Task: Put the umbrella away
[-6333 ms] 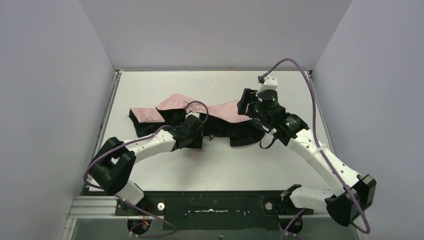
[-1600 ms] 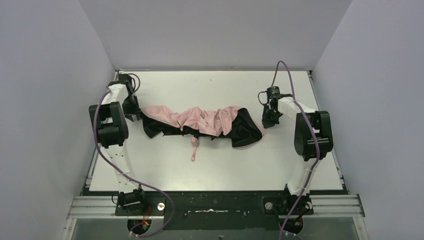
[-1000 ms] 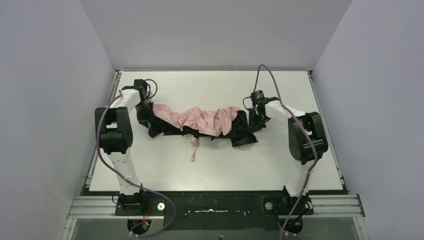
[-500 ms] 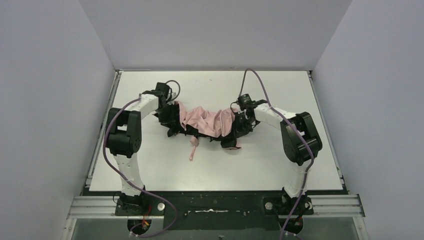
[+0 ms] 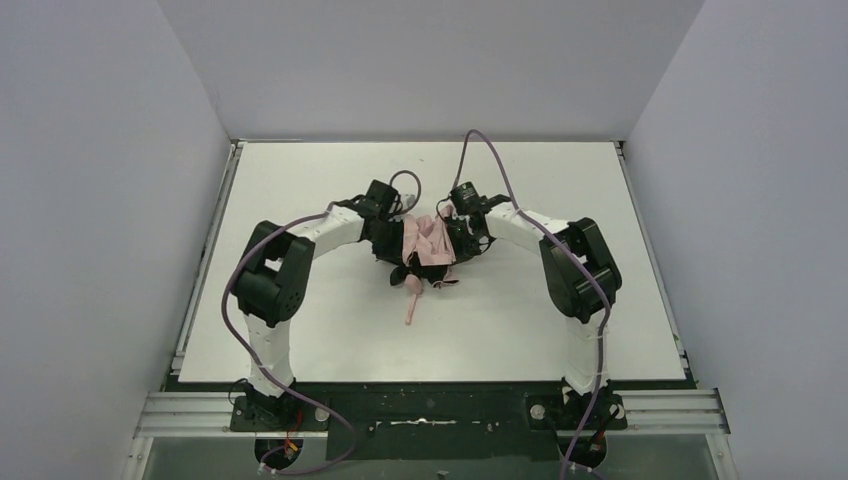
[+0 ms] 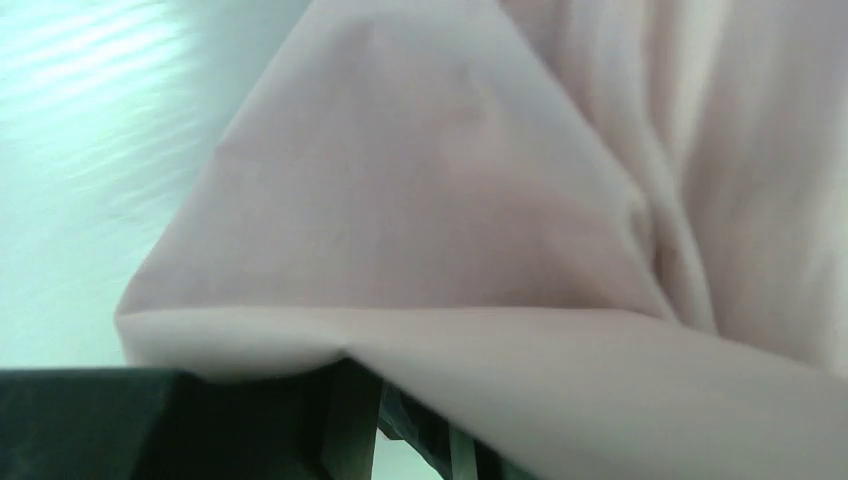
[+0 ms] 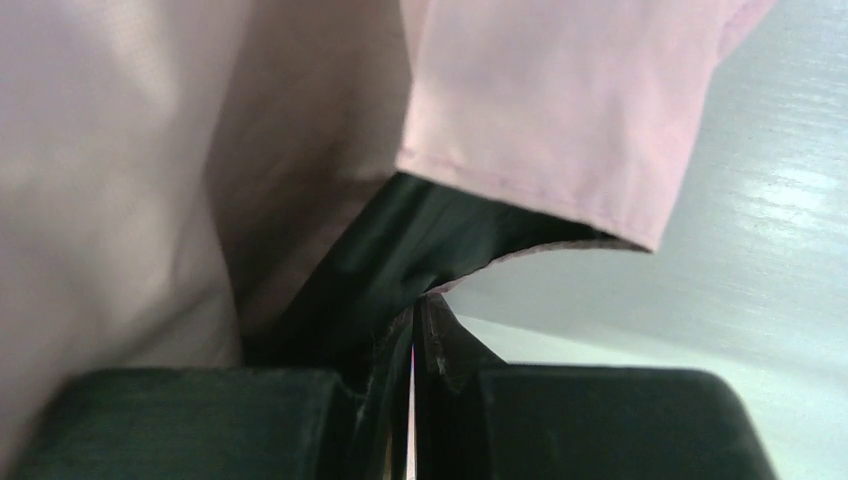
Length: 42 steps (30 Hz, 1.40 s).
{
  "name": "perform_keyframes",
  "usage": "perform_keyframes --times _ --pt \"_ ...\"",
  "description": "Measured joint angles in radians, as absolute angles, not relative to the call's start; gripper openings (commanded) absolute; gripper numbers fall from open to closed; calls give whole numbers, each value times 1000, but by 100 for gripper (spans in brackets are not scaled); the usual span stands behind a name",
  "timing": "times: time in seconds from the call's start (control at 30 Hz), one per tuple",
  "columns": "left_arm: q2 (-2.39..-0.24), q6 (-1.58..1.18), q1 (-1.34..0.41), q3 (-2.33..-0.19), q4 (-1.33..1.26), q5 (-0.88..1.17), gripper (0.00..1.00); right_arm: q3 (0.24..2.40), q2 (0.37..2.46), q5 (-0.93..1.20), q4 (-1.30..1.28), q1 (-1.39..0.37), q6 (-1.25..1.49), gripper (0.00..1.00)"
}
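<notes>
The umbrella (image 5: 424,238) lies bunched into a small pink and black heap at the middle of the white table (image 5: 300,330). Its pink strap (image 5: 410,306) trails toward the near edge. My left gripper (image 5: 393,238) is against the heap's left side and my right gripper (image 5: 458,232) against its right side. In the left wrist view pink fabric (image 6: 450,200) drapes over the left gripper (image 6: 400,425) and hides most of its fingers. In the right wrist view the right gripper (image 7: 418,310) is shut on the black-lined edge (image 7: 400,250) of the fabric (image 7: 560,120).
Grey walls close the table on the left, back and right. Both arms arch inward over the table's middle, with purple cables (image 5: 500,180) looping above them. The black mounting rail (image 5: 430,410) runs along the near edge.
Both grippers have swept inward from the table's sides to its middle, dragging the ends of the umbrella fabric together. The long spread fabric is now a tight heap, and the strap has shifted slightly right.
</notes>
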<state>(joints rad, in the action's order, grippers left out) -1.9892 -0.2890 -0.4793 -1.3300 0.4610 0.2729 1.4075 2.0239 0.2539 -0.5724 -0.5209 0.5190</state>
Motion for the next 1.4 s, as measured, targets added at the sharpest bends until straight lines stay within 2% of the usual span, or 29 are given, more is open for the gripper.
perform_keyframes --times 0.23,0.43,0.63,0.83,1.07,1.27,1.4 --pt "-1998 -310 -559 -1327 422 306 24 1390 2021 241 -518 -531 562 0" --pt "-1996 -328 -561 -1324 414 310 35 1339 1989 223 -466 -530 578 2" --pt "-1951 -329 -558 -1303 445 279 51 1311 1959 146 -494 -540 553 3" --pt "-1807 -325 -558 -1280 514 259 55 1263 1918 119 -513 -519 528 3" --pt "-1553 -316 -558 -1163 579 258 56 1250 1893 120 -529 -464 501 4" --pt "-1368 -280 -532 -1108 657 293 48 1244 1883 121 -529 -426 479 4" --pt "-1259 -238 -446 -1111 676 363 46 1233 1882 124 -528 -418 472 4"
